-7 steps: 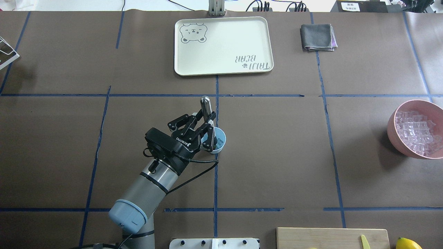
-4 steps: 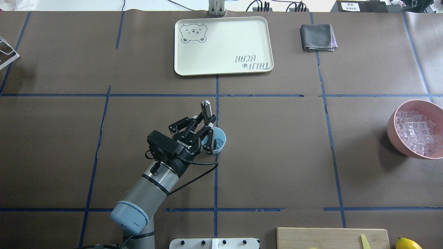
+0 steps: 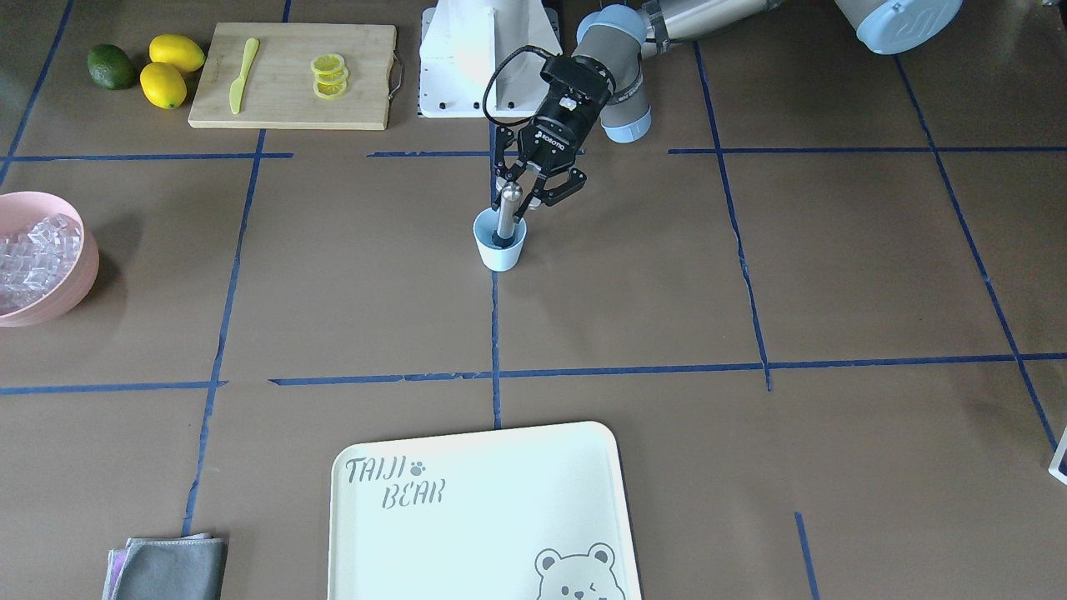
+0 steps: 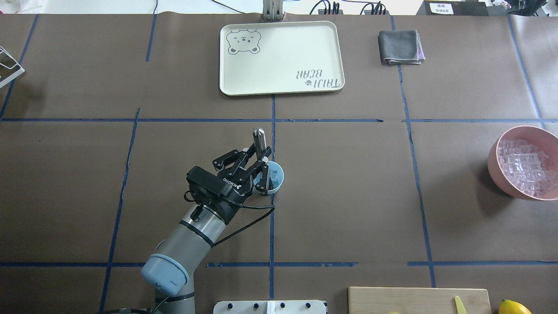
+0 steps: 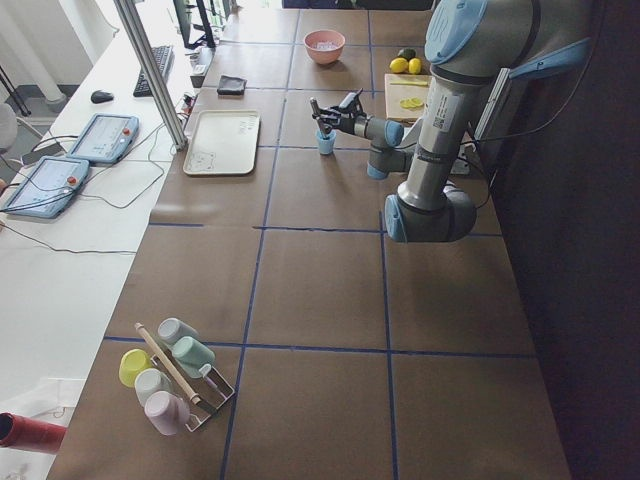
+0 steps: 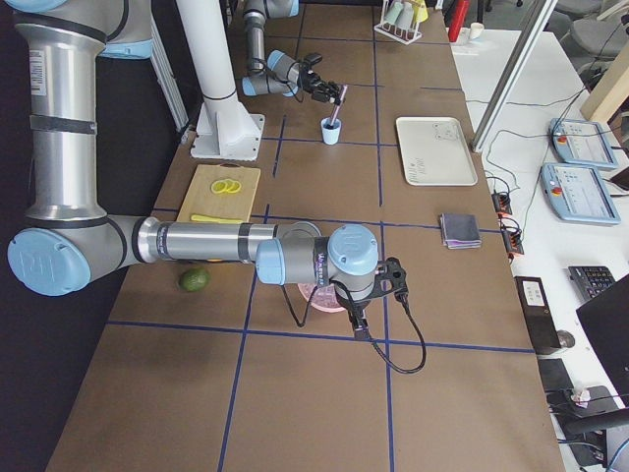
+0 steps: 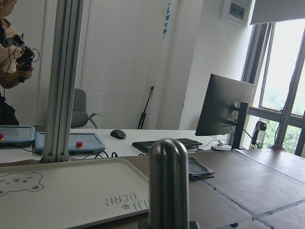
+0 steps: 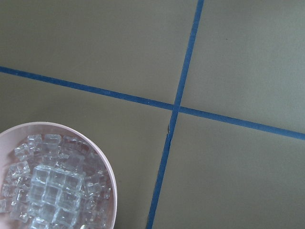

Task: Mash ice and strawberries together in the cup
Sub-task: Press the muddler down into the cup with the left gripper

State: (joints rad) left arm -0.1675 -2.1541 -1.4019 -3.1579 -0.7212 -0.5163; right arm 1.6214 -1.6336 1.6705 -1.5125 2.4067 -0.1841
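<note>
Front view: your left end effector (image 3: pixel 517 198) is pinching a metal pestle (image 3: pixel 505 218) by its shaft, and the pestle's lower end is inside the cup (image 3: pixel 500 250). The cup stands upright on a blue tape line near the middle of the desk (image 3: pixel 750 292). Well apart from it, at the robot's right edge, the pink bowl (image 3: pixel 81 275) holds the ice (image 3: pixel 29 250). The tray (image 3: pixel 500 517) lies on the far side from the robot.

Overhead view: you see the pestle tilted, with its rounded top leaning away from the robot past the cup's rim. Something pale lies in the cup beside the pestle, too small to name.

Left side view: the cup sits under the left arm's tip, beside the tray.

Right side view: your right end effector (image 6: pixel 354 309) hangs near the bowl. Its fingers are spread apart.

Left wrist view: the pestle's top stands in the centre, with the tray beyond it.

Right wrist view: the bowl of ice fills the lower left corner, next to a tape cross.
</note>
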